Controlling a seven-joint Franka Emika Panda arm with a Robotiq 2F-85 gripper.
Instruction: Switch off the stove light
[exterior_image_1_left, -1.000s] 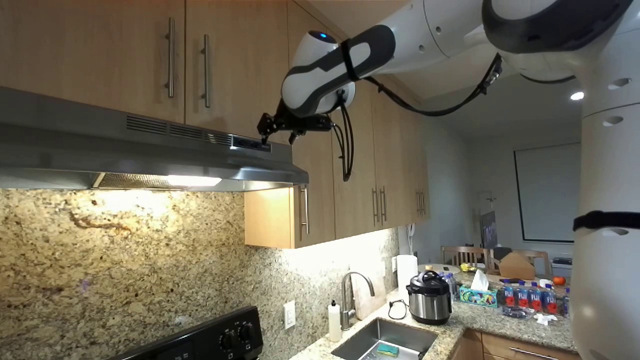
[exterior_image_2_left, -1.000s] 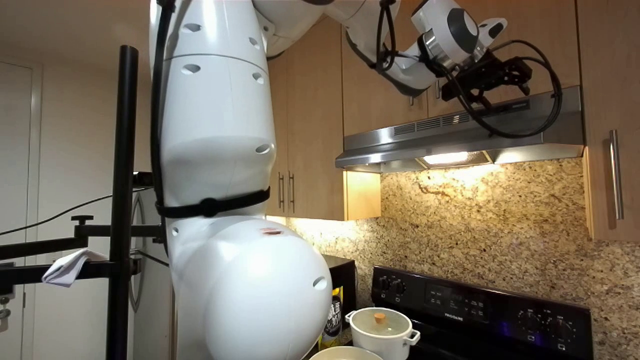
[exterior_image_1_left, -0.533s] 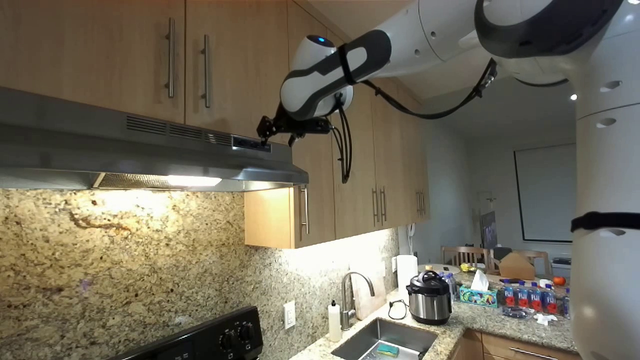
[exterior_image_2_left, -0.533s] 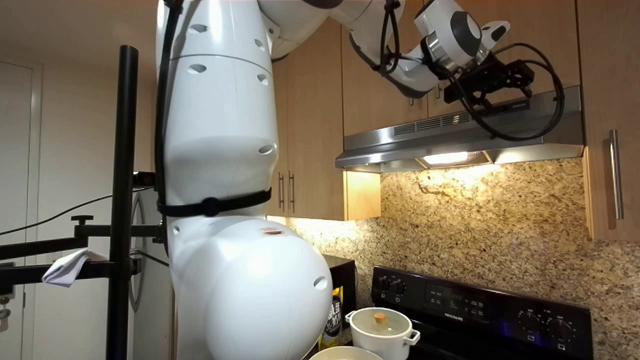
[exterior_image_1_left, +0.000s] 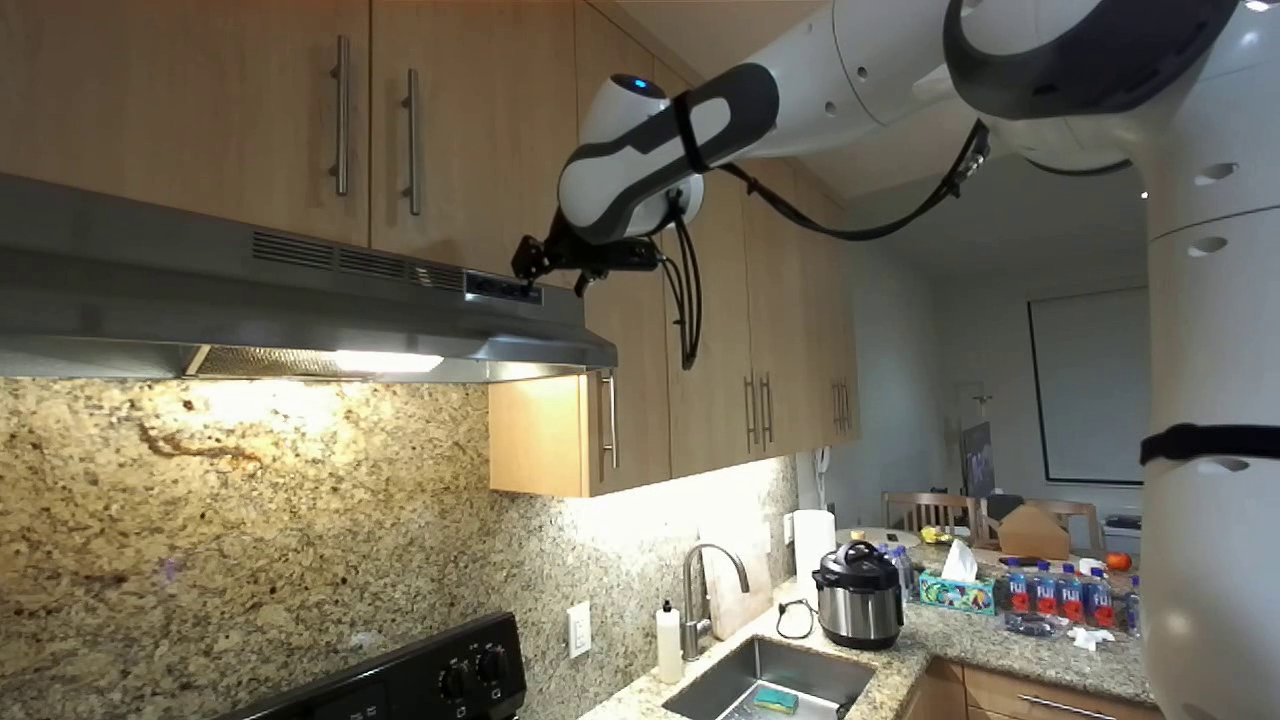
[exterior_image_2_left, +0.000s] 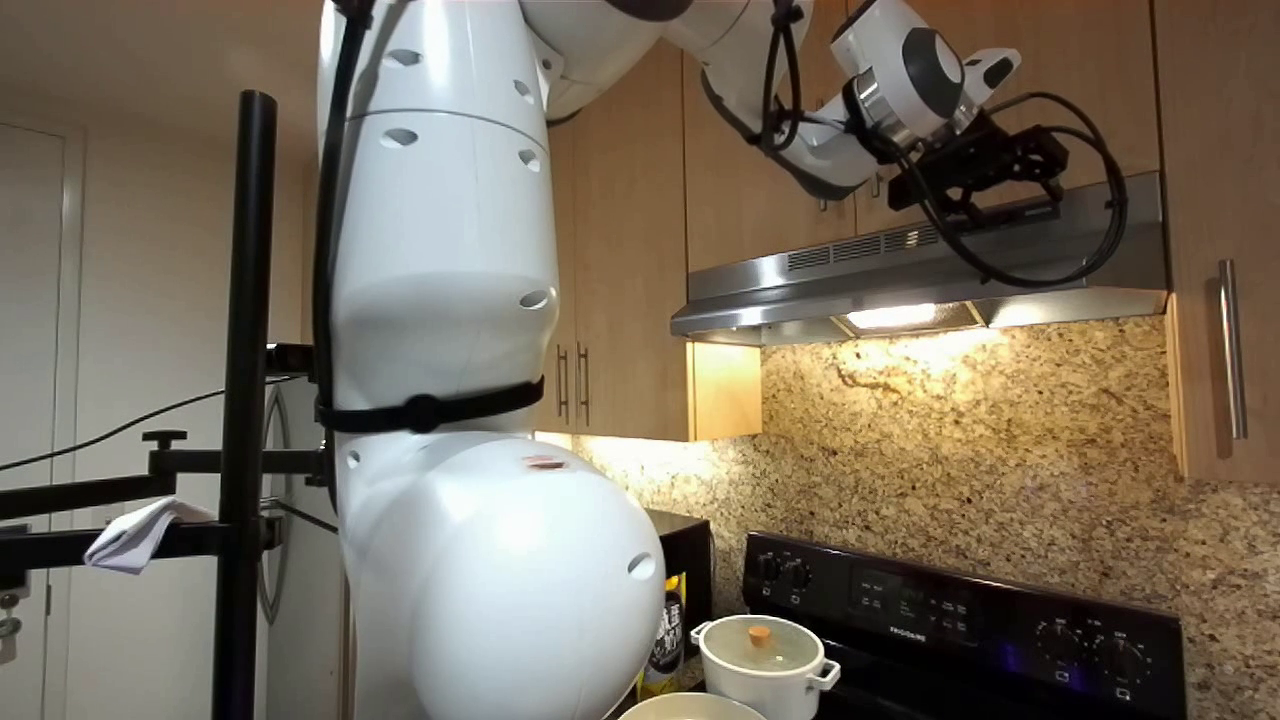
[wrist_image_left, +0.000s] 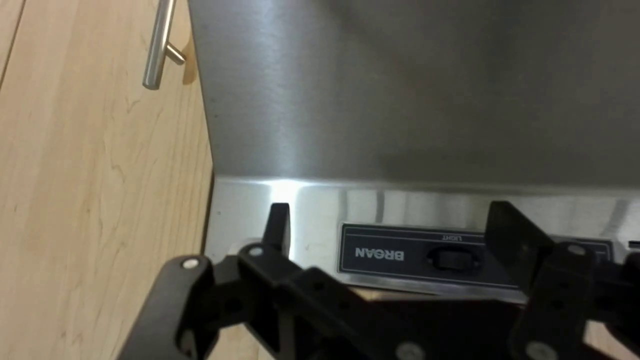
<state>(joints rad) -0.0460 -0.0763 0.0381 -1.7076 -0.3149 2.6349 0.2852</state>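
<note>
The stove light (exterior_image_1_left: 388, 362) glows under the steel range hood (exterior_image_1_left: 300, 315); it also shows lit in an exterior view (exterior_image_2_left: 892, 317). The hood's black control panel (exterior_image_1_left: 503, 290) is on its front face. In the wrist view the panel reads BROAN upside down, and the black light switch (wrist_image_left: 454, 259) sits under the word LIGHT. My gripper (wrist_image_left: 389, 210) is open and empty, its fingers spread either side of the switch, which lies nearer the right-hand finger. That finger hides part of the panel. In both exterior views the gripper (exterior_image_1_left: 553, 284) is close to the panel; contact cannot be told.
Wooden cabinets with bar handles (exterior_image_1_left: 412, 140) rise above the hood. A cabinet handle (wrist_image_left: 160, 47) shows in the wrist view. My cable (exterior_image_2_left: 1040, 280) loops in front of the hood. A white pot (exterior_image_2_left: 762, 665) stands by the black stove panel (exterior_image_2_left: 920, 605) below.
The arm and gripper have shifted slightly, a little left and down in an exterior view and a little right and down in an exterior view. The gripper stays open and the light stays lit.
</note>
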